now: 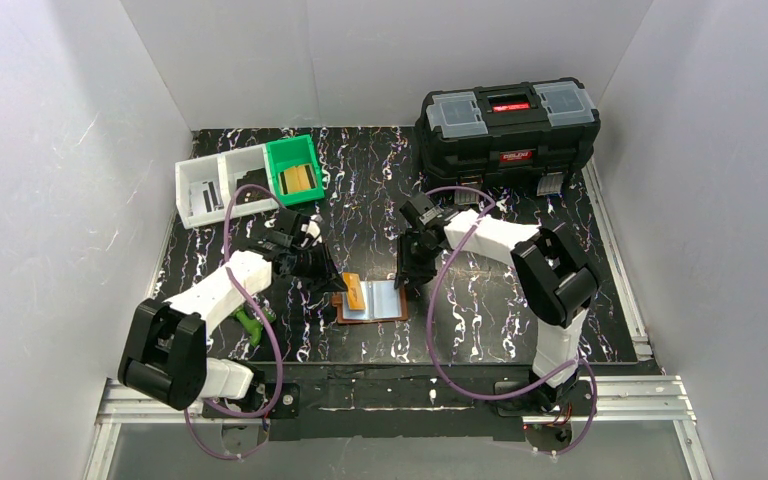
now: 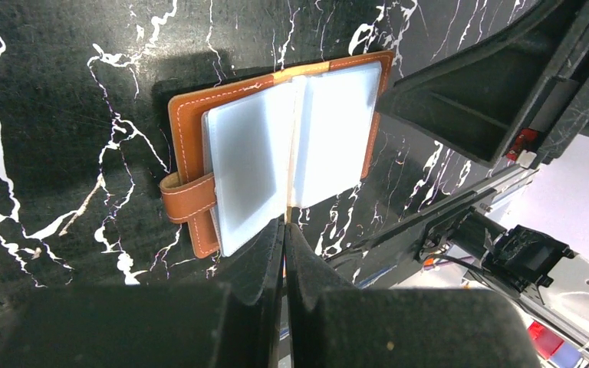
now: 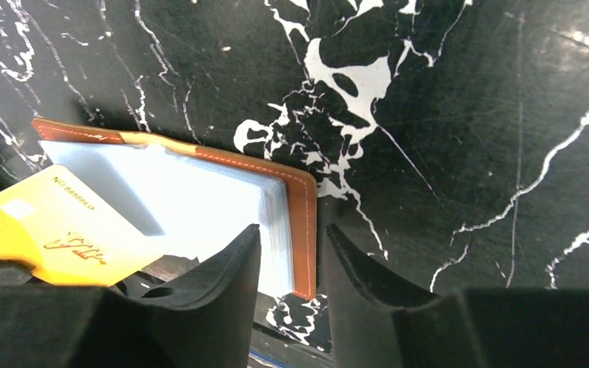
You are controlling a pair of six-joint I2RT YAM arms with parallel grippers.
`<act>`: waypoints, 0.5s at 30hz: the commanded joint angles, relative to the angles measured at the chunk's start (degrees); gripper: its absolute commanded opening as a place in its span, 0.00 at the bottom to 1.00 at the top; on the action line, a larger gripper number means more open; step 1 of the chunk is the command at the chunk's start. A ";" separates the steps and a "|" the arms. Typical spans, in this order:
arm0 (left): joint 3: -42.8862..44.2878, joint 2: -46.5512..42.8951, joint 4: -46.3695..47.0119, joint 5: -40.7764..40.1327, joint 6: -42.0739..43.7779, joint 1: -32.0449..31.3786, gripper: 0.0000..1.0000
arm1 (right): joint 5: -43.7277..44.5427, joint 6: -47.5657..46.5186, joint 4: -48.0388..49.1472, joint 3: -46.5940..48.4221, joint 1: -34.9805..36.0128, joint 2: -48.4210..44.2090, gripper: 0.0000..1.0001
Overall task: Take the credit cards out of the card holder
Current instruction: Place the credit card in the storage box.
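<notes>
Nearest to us, the left gripper (image 2: pixel 284 228) has its fingers pinched tight on a yellow card (image 3: pixel 61 230). The card is caught edge-on between the pads, over the left half of the card holder (image 2: pixel 192 123). I can't tell from here whether the card's lower end is clear of its sleeve.

The card holder lies open and flat on the black marbled table (image 1: pixel 480 330), right between the two arms. Its brown leather faces down, the glossy pale sleeves (image 2: pixel 249 165) face up, and the closing strap (image 2: pixel 188 198) pokes out at the side.

Opposite, the right gripper (image 3: pixel 291 234) has its fingers spread, straddling the holder's outer leather edge. It could be pressing down or only hovering; I can't say which.

That card looks light, thin and stiff, with a slick face, so I'd say it would spring or slip if twisted. The safest hold is the one it has now, on the free long edge, and I'd draw it straight along the line of the sleeve.

The sleeves look floppy and slippery, and the holder seems light enough to drag along with the card. It probably wants pinning at the leather border, not on the plastic. The sleeves are too pale to show whether more cards sit inside.

Further back, behind the left arm, are a white bin (image 1: pixel 210 190) and a green bin (image 1: pixel 295 168). In the far right corner stands a big black toolbox (image 1: pixel 508 120).
</notes>
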 commanded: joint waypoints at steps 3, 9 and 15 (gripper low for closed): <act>2.98 -2.42 -1.92 2.64 0.44 1.29 0.00 | 1.48 -1.42 -2.39 3.83 0.08 -7.75 0.59; 4.62 -3.63 2.73 9.40 -3.61 4.06 0.00 | -5.61 -0.53 7.53 -1.33 -0.61 -14.68 0.79; 4.88 -3.26 13.49 18.38 -12.45 7.59 0.00 | -18.58 5.92 25.47 -10.90 -4.52 -21.05 0.86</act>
